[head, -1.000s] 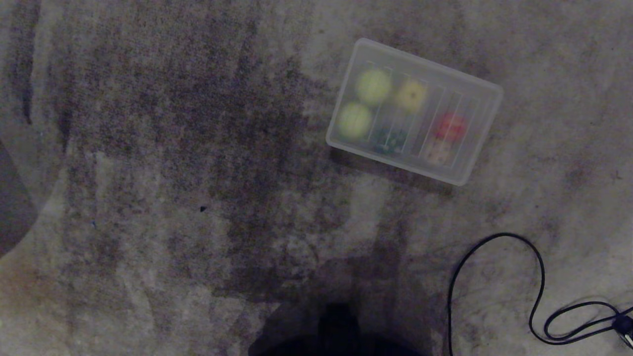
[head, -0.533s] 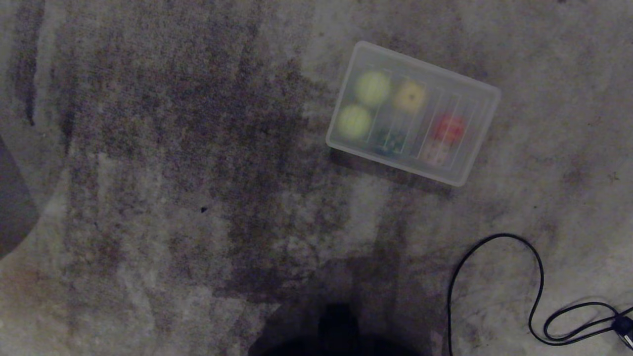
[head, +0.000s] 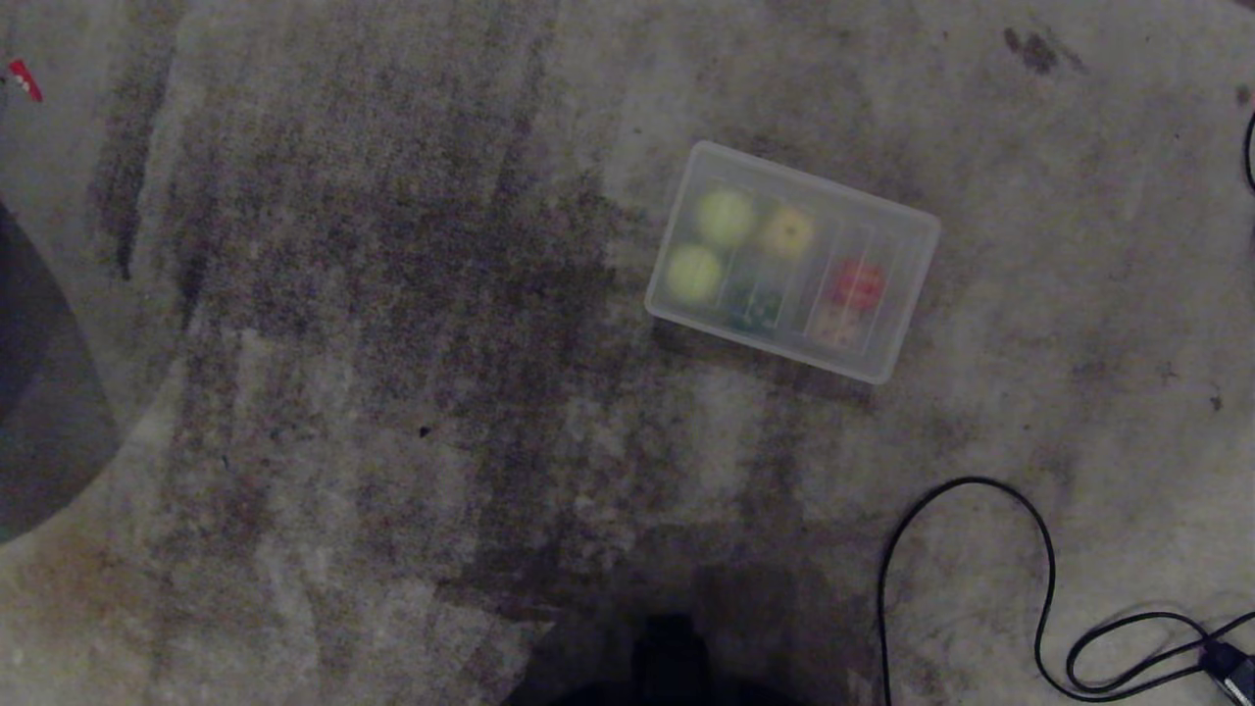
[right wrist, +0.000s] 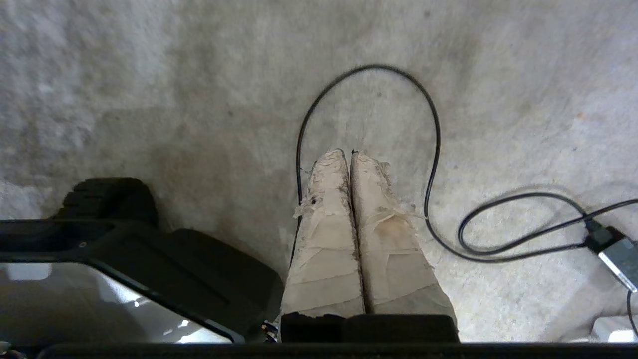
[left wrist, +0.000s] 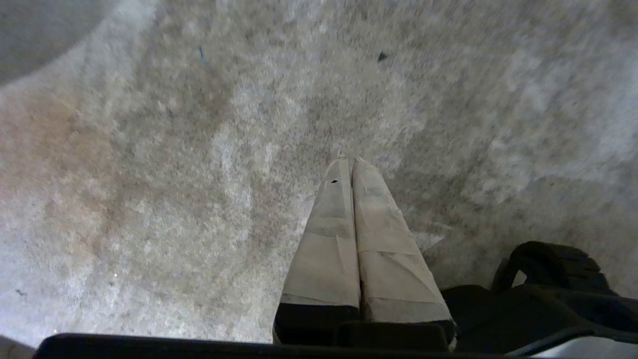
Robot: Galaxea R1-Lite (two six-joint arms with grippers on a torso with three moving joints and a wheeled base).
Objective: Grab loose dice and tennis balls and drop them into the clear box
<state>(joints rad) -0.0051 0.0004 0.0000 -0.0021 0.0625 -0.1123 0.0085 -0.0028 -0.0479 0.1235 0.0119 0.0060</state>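
Observation:
The clear box (head: 907, 299) sits on the stained carpet, right of centre in the head view. Inside it, dimmed by ribbed translucent plastic on top, lie two tennis balls (head: 726, 218) (head: 694, 275), a yellow die (head: 787, 232), a dark green die (head: 755, 306), a red die (head: 858, 284) and a tan die (head: 836, 326). Neither arm shows in the head view. My left gripper (left wrist: 349, 160) hangs shut and empty over bare carpet. My right gripper (right wrist: 347, 152) is shut and empty too, above a loop of cable.
A black cable (head: 980, 485) loops over the carpet at the lower right and ends in a plug (right wrist: 615, 254). A dark rounded shape (head: 39, 412) fills the left edge. My own base (head: 672, 667) is at the bottom centre. A small red scrap (head: 25, 80) lies far left.
The whole head view has shifted: the camera has pulled back, so the box looks smaller and lower and more floor shows. Box, contents and cable have not moved on the carpet.

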